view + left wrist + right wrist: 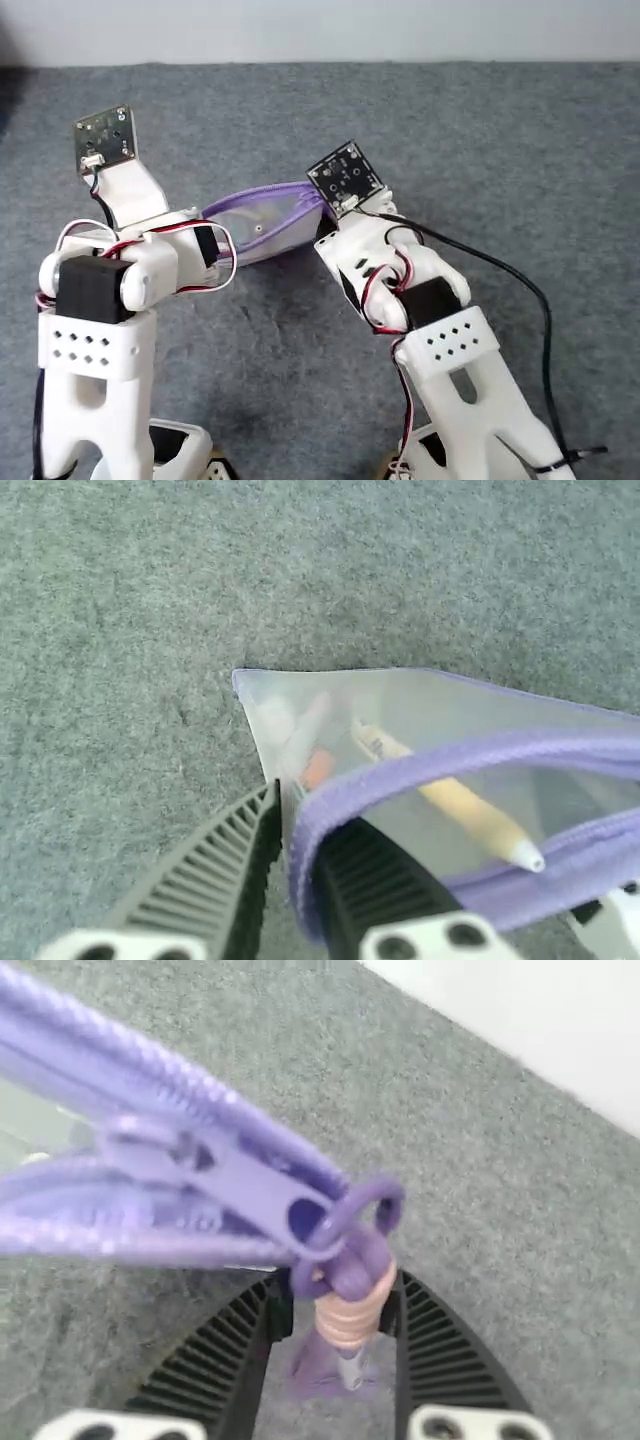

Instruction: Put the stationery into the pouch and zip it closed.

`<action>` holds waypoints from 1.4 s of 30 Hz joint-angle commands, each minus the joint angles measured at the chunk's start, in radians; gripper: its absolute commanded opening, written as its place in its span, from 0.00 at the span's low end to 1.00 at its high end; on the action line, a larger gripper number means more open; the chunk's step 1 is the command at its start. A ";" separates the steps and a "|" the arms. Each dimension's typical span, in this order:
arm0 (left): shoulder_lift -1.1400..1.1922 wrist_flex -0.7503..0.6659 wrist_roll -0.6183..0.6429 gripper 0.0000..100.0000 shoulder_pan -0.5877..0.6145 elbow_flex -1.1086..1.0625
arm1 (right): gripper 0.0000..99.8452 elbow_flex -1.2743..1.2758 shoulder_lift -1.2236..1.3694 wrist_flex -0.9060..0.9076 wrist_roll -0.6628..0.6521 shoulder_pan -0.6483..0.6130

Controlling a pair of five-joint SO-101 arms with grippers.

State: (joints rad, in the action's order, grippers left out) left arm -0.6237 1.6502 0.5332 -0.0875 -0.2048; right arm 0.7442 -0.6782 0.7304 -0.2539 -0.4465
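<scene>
A translucent pouch (pixel 262 222) with a purple zipper band hangs above the grey carpet between the two arms. In the left wrist view several pens show through the pouch (pixel 420 715), among them a yellow pen (pixel 455 802) with a white tip. My left gripper (pixel 296 855) is shut on the pouch's purple edge at one end. At the other end, my right gripper (pixel 340 1345) is closing on the peach-coloured zipper pull (pixel 345 1305), which hangs from the purple slider (pixel 285 1210). The two zipper bands stand apart by the pen's tip.
Grey carpet (pixel 500 130) covers the table below the pouch. A white wall (pixel 320 30) runs along the far edge. A black cable (pixel 530 300) trails beside the right arm. The arms' bases stand at the near edge.
</scene>
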 commanded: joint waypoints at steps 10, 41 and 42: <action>-0.014 -0.005 -0.015 0.01 -0.003 0.005 | 0.01 -0.046 -0.104 -0.013 -0.029 0.001; -0.014 -0.005 -0.015 0.01 -0.003 0.005 | 0.17 -0.040 -0.315 0.334 0.132 -0.056; -0.014 -0.005 -0.015 0.01 -0.003 0.005 | 0.16 -0.035 -0.305 0.320 0.132 -0.064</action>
State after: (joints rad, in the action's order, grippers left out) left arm -0.6237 1.6502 0.5301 -0.0875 -0.2048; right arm 0.7442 -0.9927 1.0986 -0.1327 -0.4941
